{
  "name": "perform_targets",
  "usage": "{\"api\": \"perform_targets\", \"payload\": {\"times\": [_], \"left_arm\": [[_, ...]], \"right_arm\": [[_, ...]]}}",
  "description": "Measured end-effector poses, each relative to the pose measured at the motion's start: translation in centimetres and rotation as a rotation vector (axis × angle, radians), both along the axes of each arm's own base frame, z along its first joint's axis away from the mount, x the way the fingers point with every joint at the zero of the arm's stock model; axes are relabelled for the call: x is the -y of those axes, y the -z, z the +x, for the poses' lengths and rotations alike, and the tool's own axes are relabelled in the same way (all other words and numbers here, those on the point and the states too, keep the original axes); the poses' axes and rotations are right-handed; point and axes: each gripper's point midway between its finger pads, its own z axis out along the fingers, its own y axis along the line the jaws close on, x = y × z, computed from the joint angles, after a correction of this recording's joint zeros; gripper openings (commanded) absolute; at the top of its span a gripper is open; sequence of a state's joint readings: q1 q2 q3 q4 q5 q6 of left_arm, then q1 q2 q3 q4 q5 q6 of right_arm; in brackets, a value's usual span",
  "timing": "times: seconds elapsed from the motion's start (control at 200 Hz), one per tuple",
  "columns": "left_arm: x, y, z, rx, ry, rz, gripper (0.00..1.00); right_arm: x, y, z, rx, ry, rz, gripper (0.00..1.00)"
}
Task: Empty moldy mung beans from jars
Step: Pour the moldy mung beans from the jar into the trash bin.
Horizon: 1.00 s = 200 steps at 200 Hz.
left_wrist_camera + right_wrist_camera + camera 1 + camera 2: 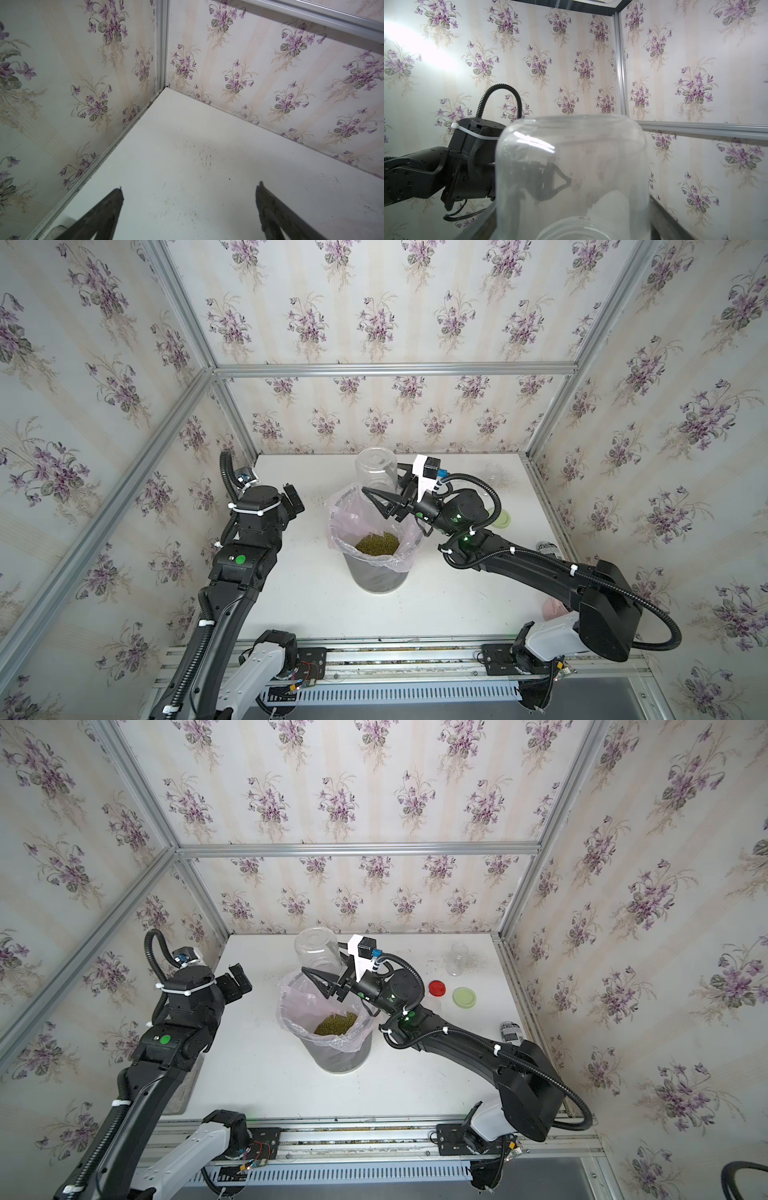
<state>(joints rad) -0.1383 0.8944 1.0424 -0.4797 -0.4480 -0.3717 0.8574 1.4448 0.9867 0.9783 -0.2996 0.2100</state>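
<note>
My right gripper [380, 480] clamps the clear cylindrical jar [373, 466] mouth-down over the pink-lined grey bin [376, 577] for draining; my left gripper [190, 190] gapes.

Olive-green mung beans [377, 542], pinkish liner [353, 518] in a grey bin [376, 577], clear jar [376, 472], red lid [437, 988], pale green lid [464, 997], white surface [316, 601], cream-striped wallpaper [374, 290] with purple flower sprigs

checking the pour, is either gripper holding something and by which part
The right gripper holds an upturned clear jar by its sides near the mouth, above the bin. The left gripper is open and empty.
</note>
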Motion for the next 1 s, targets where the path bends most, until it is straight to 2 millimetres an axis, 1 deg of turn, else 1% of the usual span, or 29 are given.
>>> {"api": "perform_targets", "payload": {"times": [0.045,0.135,0.185,0.24,0.315,0.34,0.38,0.425,0.455,0.495,0.535,0.565,0.6,0.635,0.655,0.729,0.794,0.859,0.999], "left_arm": [[0.0,0.0,0.0,0.000,0.000,0.000,0.99],[-0.1,-0.1,-0.1,0.003,-0.002,-0.001,1.00],[-0.1,0.0,-0.1,0.002,-0.002,-0.002,1.00],[-0.1,0.0,-0.1,0.001,0.000,-0.003,1.00],[-0.2,-0.2,-0.2,0.007,-0.001,-0.004,1.00],[-0.2,-0.2,-0.2,0.007,-0.002,-0.004,1.00],[-0.3,-0.2,-0.2,0.007,-0.005,-0.004,1.00],[-0.3,-0.1,-0.2,0.006,-0.005,-0.005,1.00],[-0.3,-0.2,-0.2,0.008,-0.006,-0.005,1.00],[-0.3,-0.2,-0.3,0.010,-0.007,-0.006,1.00],[-0.4,-0.2,-0.3,0.011,-0.009,-0.006,1.00],[-0.4,-0.2,-0.2,0.008,-0.009,-0.006,1.00],[-0.4,-0.1,-0.2,0.005,-0.008,-0.006,1.00],[-0.4,-0.1,-0.2,0.006,-0.008,-0.007,1.00],[-0.4,-0.2,-0.2,0.008,-0.008,-0.007,1.00],[-0.6,-0.3,-0.3,0.012,-0.012,-0.008,0.99],[-0.6,-0.2,-0.3,0.010,-0.015,-0.008,1.00],[-0.7,-0.4,-0.4,0.016,-0.015,-0.009,1.00],[-0.8,-0.6,-0.6,0.025,-0.021,-0.010,1.00]], "right_arm": [[0.0,0.4,-0.4,0.000,-0.014,-0.008,0.08],[-1.1,-0.2,0.6,-0.019,-0.002,-0.025,0.08],[-0.6,0.2,0.1,-0.017,-0.005,-0.025,0.09],[-0.1,0.6,-0.4,-0.016,-0.008,-0.026,0.06],[-0.9,-0.3,0.6,-0.025,0.014,-0.032,0.06],[-1.0,-0.3,0.7,-0.031,0.017,-0.037,0.07],[-0.4,0.0,0.1,-0.026,0.012,-0.032,0.08],[0.0,0.5,-0.4,-0.024,0.005,-0.034,0.05],[-0.1,0.4,-0.3,-0.026,0.011,-0.032,0.05],[-0.7,0.0,0.3,-0.029,0.018,-0.042,0.05],[-0.9,-0.1,0.6,-0.037,0.030,-0.049,0.07],[-0.6,0.0,0.2,-0.031,0.024,-0.043,0.08],[-0.2,0.4,-0.5,-0.026,0.011,-0.039,0.06],[-0.3,0.5,-0.5,-0.030,0.010,-0.045,0.05],[-0.6,0.4,-0.2,-0.032,0.013,-0.047,0.04],[-2.3,-0.4,1.6,-0.066,0.037,-0.087,0.05],[-2.1,-0.6,2.2,-0.086,0.055,-0.108,0.06],[-2.1,-1.2,2.9,-0.111,0.074,-0.130,0.06],[-2.8,-3.8,3.2,-0.157,0.063,-0.195,0.07]]}}
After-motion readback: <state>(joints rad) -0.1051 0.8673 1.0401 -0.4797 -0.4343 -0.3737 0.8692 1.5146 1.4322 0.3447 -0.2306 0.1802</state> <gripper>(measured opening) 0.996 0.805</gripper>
